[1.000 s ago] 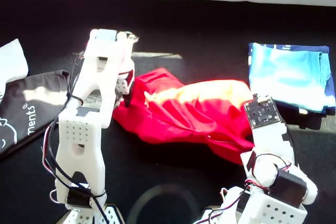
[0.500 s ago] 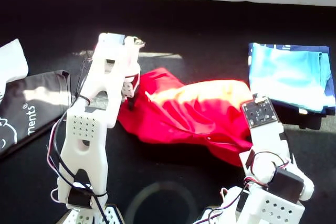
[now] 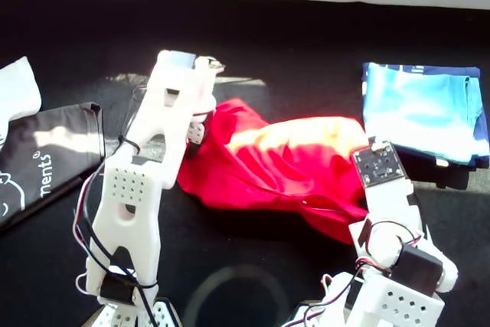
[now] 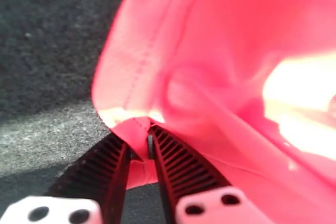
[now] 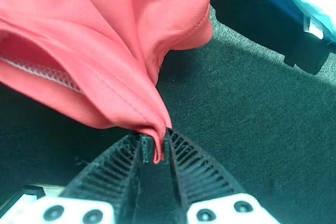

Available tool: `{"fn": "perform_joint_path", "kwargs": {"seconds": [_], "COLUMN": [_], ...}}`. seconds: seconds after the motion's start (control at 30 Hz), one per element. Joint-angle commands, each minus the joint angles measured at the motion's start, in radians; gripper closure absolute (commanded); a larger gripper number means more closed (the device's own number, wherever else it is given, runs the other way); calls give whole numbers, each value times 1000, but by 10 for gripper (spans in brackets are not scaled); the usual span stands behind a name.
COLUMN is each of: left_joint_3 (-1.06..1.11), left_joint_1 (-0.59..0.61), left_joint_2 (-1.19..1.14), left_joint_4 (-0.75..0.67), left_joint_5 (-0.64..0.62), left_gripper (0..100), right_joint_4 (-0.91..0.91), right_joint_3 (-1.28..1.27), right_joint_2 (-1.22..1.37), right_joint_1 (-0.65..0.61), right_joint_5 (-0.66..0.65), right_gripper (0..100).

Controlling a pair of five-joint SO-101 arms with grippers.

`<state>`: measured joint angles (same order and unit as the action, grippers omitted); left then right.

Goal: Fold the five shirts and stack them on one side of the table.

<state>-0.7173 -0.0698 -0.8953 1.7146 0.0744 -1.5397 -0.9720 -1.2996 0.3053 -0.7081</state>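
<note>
Now left gripper [image 4: 140, 142], right gripper [image 5: 155, 142] pinching red shirt [image 3: 268, 166].

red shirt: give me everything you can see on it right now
The red shirt is unfolded, lying as a crumpled, wrinkled heap mid-way across the black table, with sunlight washing out its upper part. The fabric looks thin, a fine mesh knit with stitched hems. The left tool is shut on a hemmed edge at one end. The right tool is shut on a bunched edge at the other end, the one nearer the folded blue shirt.
</note>
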Motion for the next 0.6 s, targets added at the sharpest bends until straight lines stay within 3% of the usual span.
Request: {"fn": "perform_joint_path", "kwargs": {"seconds": [0.0,0.3,0.57], "left_joint_3": [-12,33,340], "left_joint_1": [-2,24,33], "left_joint_2": [114,369,496], "left_joint_4": [23,46,38], "left_joint_5": [2,2,3], "left_gripper": [991,990,931], "right_joint_4": [16,297,318], "right_joint_3": [1,2,10], "right_joint_2": [-5,4,4], "right_joint_1": [12,12,-18], "right_joint_5": [-5,95,95], "right_gripper": [992,992,992]}}
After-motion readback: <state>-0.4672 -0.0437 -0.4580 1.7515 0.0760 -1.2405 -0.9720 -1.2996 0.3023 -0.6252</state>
